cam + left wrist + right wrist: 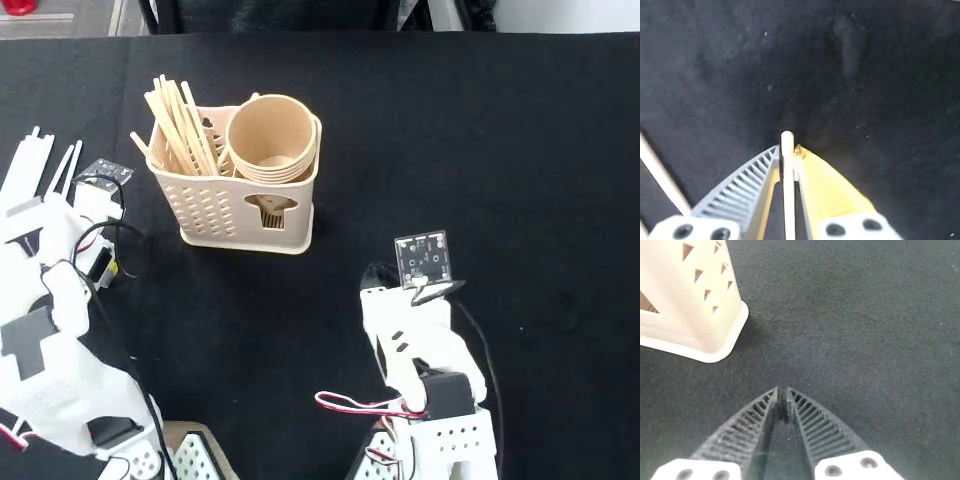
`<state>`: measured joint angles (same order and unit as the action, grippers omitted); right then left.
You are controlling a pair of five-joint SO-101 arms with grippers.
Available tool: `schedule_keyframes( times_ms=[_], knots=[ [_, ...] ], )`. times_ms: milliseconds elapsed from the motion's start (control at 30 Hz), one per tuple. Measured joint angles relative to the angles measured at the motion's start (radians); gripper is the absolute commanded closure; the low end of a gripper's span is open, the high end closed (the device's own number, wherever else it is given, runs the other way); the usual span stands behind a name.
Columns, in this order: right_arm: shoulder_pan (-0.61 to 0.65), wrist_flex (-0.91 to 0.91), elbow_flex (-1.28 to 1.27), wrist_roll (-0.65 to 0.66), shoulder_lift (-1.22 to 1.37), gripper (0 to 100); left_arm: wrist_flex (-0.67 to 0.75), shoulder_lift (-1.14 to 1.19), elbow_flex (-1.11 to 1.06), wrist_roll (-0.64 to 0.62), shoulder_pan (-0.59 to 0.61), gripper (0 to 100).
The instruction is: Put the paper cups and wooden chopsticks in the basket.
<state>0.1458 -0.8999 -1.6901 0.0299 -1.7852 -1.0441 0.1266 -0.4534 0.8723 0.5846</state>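
A cream slotted basket stands on the black table. It holds a stack of paper cups and a bundle of wooden chopsticks leaning to the left. At the table's left edge, my left gripper is shut on a single wooden chopstick, whose tip pokes just past the fingertips. A second chopstick lies beside that gripper. My right gripper is shut with nothing in it, low over the cloth a short way from the basket's corner.
The left arm fills the table's left edge and the right arm sits at the front centre. Black cloth stretches bare to the right of the basket.
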Motion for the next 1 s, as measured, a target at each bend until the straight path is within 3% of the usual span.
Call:
schedule_keyframes(
  times_ms=[167, 367, 600, 800, 1000],
  knots=[
    [0.000, 0.000, 0.000, 0.000, 0.000, 98.5, 0.006, -0.321, -0.130, -0.041, -0.003, 97],
    [0.000, 0.000, 0.000, 0.000, 0.000, 98.5, 0.044, -0.865, -0.284, -0.155, -0.058, 97],
    [0.000, 0.000, 0.000, 0.000, 0.000, 98.5, 0.414, -1.373, -0.422, -0.466, -0.098, 97],
    [0.000, 0.000, 0.000, 0.000, 0.000, 98.5, 0.735, -1.441, -0.437, -0.723, -0.190, 97],
    [0.000, 0.000, 0.000, 0.000, 0.000, 98.5, 0.813, -1.366, -0.267, -1.036, -0.261, 97]
  ],
)
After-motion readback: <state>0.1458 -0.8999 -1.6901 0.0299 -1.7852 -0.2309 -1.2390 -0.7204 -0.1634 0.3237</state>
